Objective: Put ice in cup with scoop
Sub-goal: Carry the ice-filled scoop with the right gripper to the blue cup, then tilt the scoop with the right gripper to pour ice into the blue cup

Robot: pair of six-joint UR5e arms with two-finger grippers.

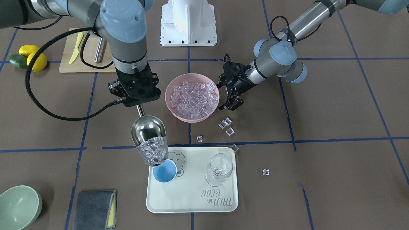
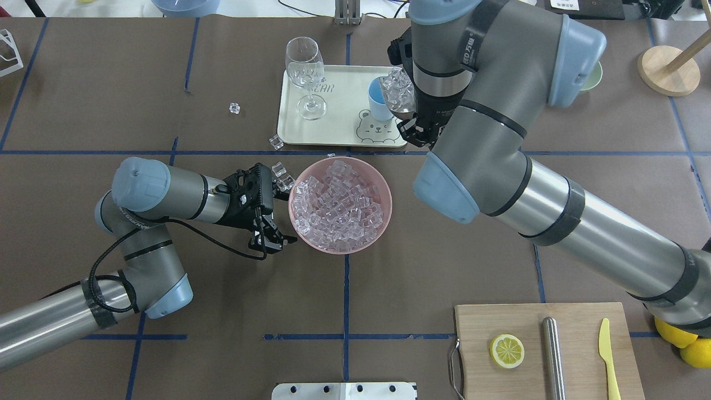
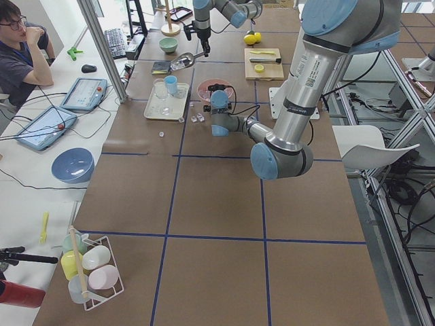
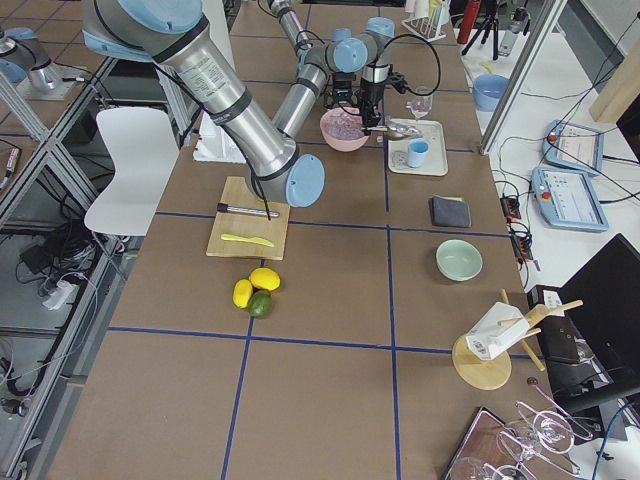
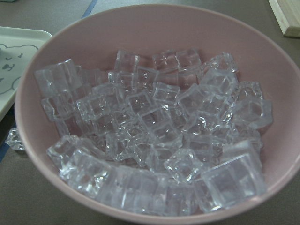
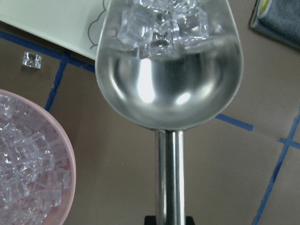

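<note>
On the tray, the cup is being overhung by the lip of the scoop, where ice is being crowded. The handle, running straight back from the cup, is being pinched by the right gripper. The left gripper is being held spread beside the bowl.

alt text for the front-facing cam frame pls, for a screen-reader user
The right gripper holds a steel scoop loaded with ice, its mouth over the rim of a blue cup on a cream tray. The left gripper sits open beside a pink bowl of cubes; a few lie loose on the table.
</note>
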